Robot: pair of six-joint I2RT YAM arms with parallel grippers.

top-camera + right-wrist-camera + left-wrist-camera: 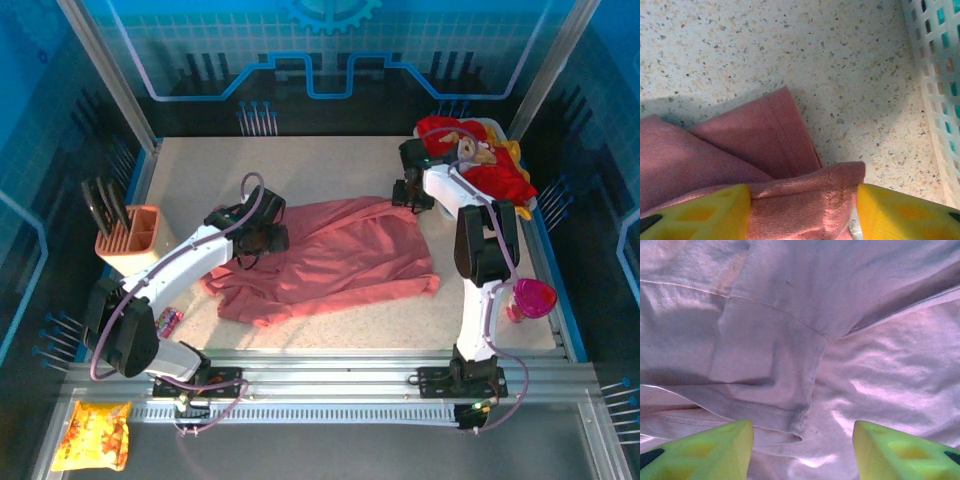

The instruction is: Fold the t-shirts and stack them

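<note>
Wrinkled pink t-shirt (330, 255), spread on table, perhaps half-folded

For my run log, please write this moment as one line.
Pink shirt lying on table | left pincer open over it | right pincer astride its edge, near tray

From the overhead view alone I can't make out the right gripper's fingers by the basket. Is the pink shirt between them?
Observer: Yes. In the right wrist view the right gripper has its jaws apart, and a folded edge of the pink shirt lies between them.
Reviewer: And the left one?
Observer: The left gripper is open too, over the shirt; a sleeve hem lies just ahead of its fingers.
Reviewer: Anything in the basket that the overhead view misses?
Observer: Something teal shows through the holes in its wall.
</note>
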